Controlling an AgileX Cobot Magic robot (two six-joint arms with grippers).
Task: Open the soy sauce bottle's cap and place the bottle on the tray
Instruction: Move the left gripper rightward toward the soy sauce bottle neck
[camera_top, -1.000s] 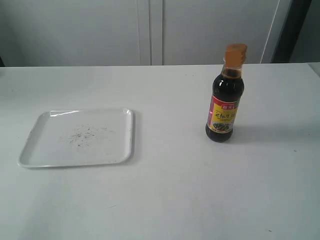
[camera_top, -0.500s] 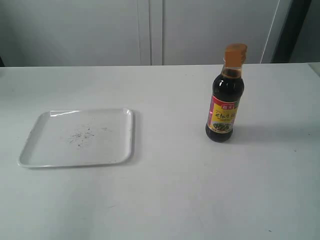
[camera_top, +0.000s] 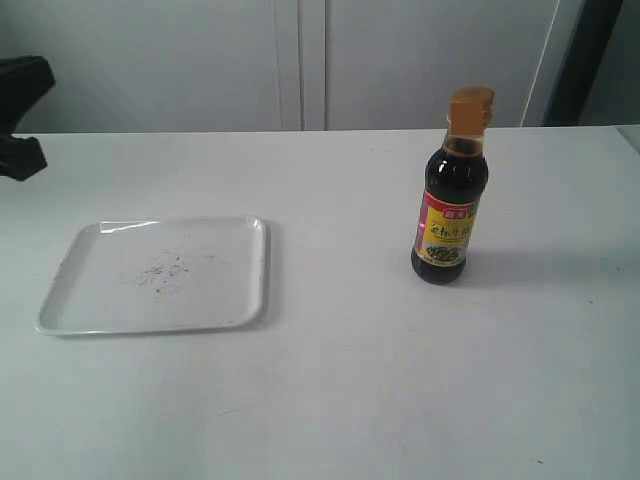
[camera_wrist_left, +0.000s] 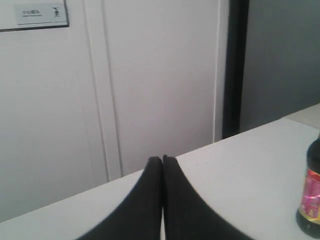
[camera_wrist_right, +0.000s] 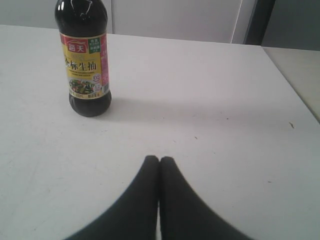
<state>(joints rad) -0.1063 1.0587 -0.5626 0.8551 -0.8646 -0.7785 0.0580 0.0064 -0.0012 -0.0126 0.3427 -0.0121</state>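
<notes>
The soy sauce bottle (camera_top: 449, 205) stands upright on the white table at the right, its orange-brown cap (camera_top: 470, 108) down on the neck. The white tray (camera_top: 155, 275) lies flat at the left with small dark specks in its middle. A dark part of my left arm (camera_top: 20, 110) shows at the exterior view's left edge, behind the tray. My left gripper (camera_wrist_left: 162, 160) is shut and holds nothing; the bottle (camera_wrist_left: 311, 200) sits far off at that view's edge. My right gripper (camera_wrist_right: 159, 160) is shut with nothing in it, well short of the bottle (camera_wrist_right: 85, 62).
Pale cabinet doors (camera_top: 300, 60) run behind the table's far edge. A dark vertical post (camera_top: 575, 60) stands at the back right. Bare tabletop (camera_top: 340, 300) lies between tray and bottle.
A dark part of the left arm has come into the exterior view at the left edge. Bottle and tray have not moved.
</notes>
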